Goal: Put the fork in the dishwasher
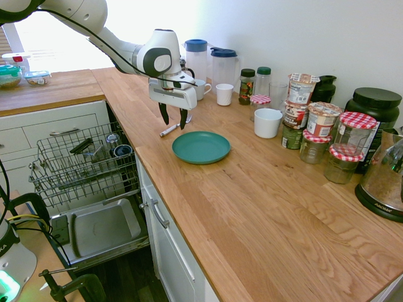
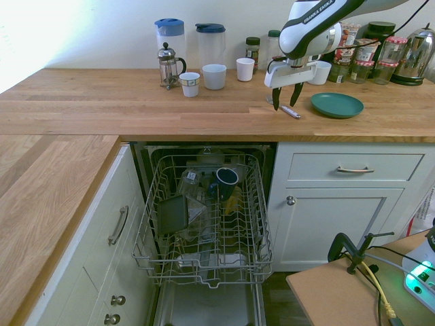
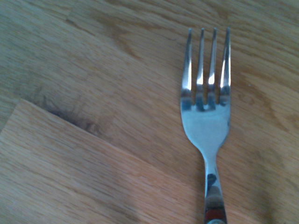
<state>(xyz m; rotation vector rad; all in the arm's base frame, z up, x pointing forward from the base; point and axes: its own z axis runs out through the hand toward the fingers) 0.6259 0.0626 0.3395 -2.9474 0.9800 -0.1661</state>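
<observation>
The jaws stand apart, the gripper (image 1: 174, 121) poised over the fork (image 1: 175, 126), which lies on the wooden counter (image 1: 252, 195) beside the teal plate (image 1: 201, 147). From here that fork looks light and stiff, hard to break, though its smooth metal could slip or twist if pinched at one end. I'd take it across the handle, near the middle, clear of the tines. Beyond the plate stand a white cup (image 1: 267, 123) and some jars; off to the side, the dishwasher (image 2: 211, 224) waits open, its rack pulled out.
</observation>
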